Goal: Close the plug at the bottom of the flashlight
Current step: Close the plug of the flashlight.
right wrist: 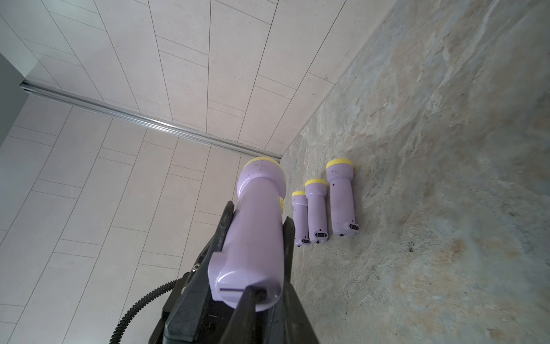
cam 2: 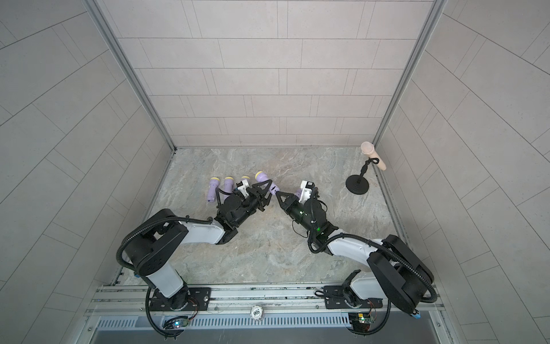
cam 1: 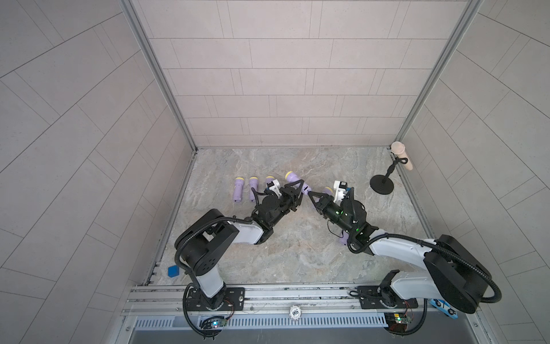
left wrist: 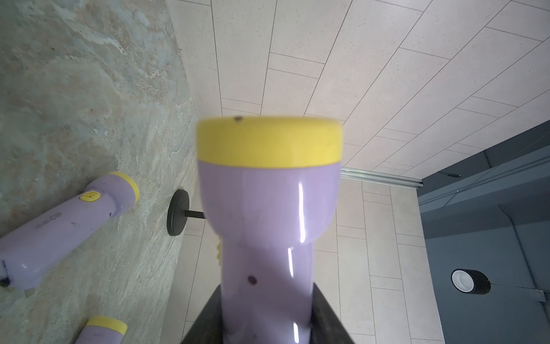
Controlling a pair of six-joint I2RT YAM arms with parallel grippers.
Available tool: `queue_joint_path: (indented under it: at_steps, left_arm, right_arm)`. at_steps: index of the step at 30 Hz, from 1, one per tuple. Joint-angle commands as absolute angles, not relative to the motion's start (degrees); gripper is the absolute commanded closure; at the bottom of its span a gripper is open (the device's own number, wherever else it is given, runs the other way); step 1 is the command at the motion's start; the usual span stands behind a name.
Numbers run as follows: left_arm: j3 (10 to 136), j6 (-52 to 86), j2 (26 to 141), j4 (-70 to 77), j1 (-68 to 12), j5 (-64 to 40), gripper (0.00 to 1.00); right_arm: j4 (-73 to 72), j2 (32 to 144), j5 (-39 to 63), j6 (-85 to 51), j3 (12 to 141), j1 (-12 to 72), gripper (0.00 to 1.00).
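Observation:
A purple flashlight (cam 1: 297,181) with a yellow head is held off the table in both top views, my left gripper (cam 1: 294,192) shut around its body. The left wrist view shows that flashlight (left wrist: 268,223) between the dark fingers (left wrist: 327,318). My right gripper (cam 1: 309,194) is shut, its tip against the flashlight's bottom end (cam 2: 273,188). In the right wrist view the right gripper (right wrist: 253,293) touches a small black plug (right wrist: 262,293) on the flashlight's (right wrist: 256,232) rounded end, beside a thin slot.
Three more flashlights (cam 1: 239,190) lie in a row at the left (right wrist: 342,199). Others lie by the right arm (cam 1: 329,189) (left wrist: 68,220). A microphone stand (cam 1: 381,184) is at the back right. A blue block (cam 1: 173,271) sits near the front left.

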State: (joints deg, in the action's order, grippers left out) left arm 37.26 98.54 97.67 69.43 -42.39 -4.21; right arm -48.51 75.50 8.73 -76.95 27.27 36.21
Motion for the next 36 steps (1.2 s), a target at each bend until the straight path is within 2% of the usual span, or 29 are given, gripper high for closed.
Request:
queue_joint_path:
  at_steps: [1, 14, 24, 28, 32, 36]
  left_arm:
    - [39.55, 99.36, 94.07, 76.13, -44.47, -11.27, 1.0]
    - [37.99, 99.18, 93.34, 76.11, -42.74, -10.69, 1.0]
    - [35.76, 99.94, 95.11, 75.94, -41.12, -10.68, 1.0]
    - [35.07, 99.51, 95.61, 74.66, -40.64, -11.22, 1.0]
    - [34.98, 97.93, 95.19, 70.29, -40.25, -12.42, 1.0]
    - [35.29, 95.28, 92.94, 62.15, -39.56, -14.2, 1.0]
  right_arm:
    - [-40.09, 75.15, 7.24, -76.56, 28.39, 36.04, 0.8]
    - [-31.99, 70.48, 7.11, -74.62, 28.96, 35.97, 0.76]
    - [-14.63, 56.57, 4.81, -68.37, 32.31, 35.95, 0.66]
    - [-4.41, 49.46, 2.38, -63.96, 34.68, 35.9, 0.56]
    - [4.38, 43.35, -1.21, -60.0, 37.0, 35.86, 0.37]
    - [11.94, 40.25, -3.63, -55.4, 39.73, 35.8, 0.26]
